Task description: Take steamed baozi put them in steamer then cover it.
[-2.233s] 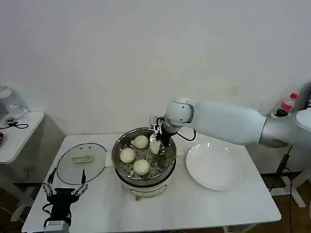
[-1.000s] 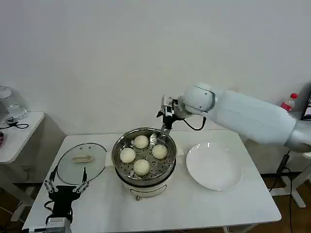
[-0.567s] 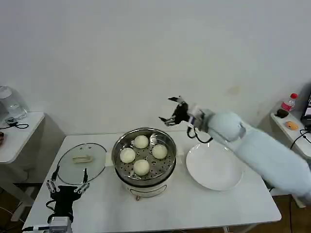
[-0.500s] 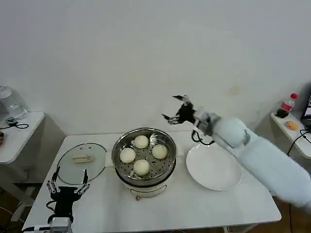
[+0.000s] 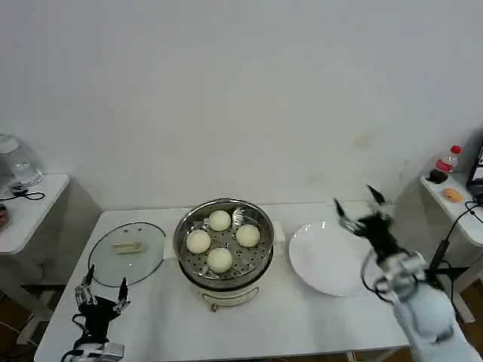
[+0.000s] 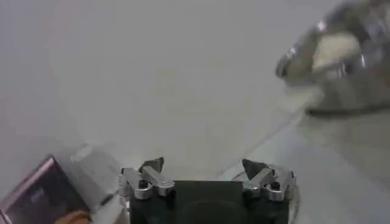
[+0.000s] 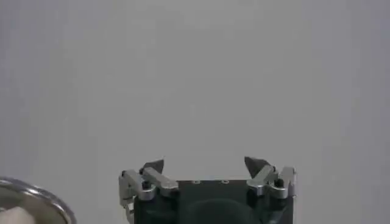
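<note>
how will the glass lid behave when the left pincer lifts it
The lid lies flat on the table, so its smooth glass probably offers little grip. The raised bar handle looks the surer hold. Glass is likely heavy and breakable, so it may tilt if gripped off-centre.

We record the steamer (image 5: 224, 243), centre of the head view, as polished stainless steel, mirror-bright on its wall, with a perforated metal tray inside and a glossy white plastic base. The steamed baozi (image 5: 219, 259) look smooth, matt, cream-white dough. The cover (image 5: 126, 243), centre left, reads as clear glass in a metal rim with a cream plastic handle. The plate (image 5: 332, 260), centre right, is glossy white. The worktop (image 5: 287, 317) is matt white and smooth. Left gripper (image 6: 206, 171) and right gripper (image 7: 207, 168): black fingertips on bare metal linkages and black housings, jaws apart.
</note>
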You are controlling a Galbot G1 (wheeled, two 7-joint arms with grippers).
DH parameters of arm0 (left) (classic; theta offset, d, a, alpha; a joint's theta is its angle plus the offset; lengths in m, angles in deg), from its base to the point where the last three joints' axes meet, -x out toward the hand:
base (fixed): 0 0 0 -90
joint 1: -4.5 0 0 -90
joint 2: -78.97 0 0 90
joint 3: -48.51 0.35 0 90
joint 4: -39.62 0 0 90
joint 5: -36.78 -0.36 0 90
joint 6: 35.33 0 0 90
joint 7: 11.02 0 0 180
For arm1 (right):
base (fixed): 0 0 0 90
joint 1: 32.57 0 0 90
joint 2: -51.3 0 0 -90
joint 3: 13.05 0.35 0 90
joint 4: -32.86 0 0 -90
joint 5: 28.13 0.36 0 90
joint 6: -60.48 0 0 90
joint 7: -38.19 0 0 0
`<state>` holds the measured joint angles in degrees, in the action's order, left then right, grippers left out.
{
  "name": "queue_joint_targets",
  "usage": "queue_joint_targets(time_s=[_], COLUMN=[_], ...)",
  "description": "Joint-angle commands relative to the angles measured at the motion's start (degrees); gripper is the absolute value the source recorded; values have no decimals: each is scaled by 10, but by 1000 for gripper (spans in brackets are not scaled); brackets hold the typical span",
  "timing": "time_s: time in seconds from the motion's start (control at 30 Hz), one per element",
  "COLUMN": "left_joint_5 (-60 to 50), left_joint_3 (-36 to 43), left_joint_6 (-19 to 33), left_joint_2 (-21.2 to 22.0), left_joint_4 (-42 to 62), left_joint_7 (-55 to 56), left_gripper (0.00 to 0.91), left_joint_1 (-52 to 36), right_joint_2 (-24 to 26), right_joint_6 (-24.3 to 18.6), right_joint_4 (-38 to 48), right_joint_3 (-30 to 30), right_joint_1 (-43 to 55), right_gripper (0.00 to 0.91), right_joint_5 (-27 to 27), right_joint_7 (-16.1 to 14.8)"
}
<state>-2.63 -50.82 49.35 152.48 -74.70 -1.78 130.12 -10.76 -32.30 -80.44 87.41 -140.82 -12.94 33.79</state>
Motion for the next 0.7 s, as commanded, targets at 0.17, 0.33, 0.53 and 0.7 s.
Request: queue_joint_targets(time_s=[0.17, 0.33, 0.53, 0.7], left_joint_5=[-250, -249, -250, -254], left_joint_3=[32, 49, 74, 93], left_joint_6=[10, 14, 16, 17], left_joint_2=[-79, -98, -106, -107], left_joint_4=[185, 252, 346, 410], left_joint_7=[6, 9, 11, 12], left_gripper=[907, 907, 907, 907], left_joint_1=[-121, -190, -281, -336], right_joint_2=[-80, -93, -96, -99], right_joint_6=[-61, -61, -58, -57], right_joint_4=[-45, -49, -48, -49], right_joint_3=[192, 197, 199, 202], right_joint_1=[-183, -193, -197, -198], right_gripper=[907, 907, 907, 907], right_joint_5=[7, 8, 10, 11], right_joint_7=[11, 11, 10, 9])
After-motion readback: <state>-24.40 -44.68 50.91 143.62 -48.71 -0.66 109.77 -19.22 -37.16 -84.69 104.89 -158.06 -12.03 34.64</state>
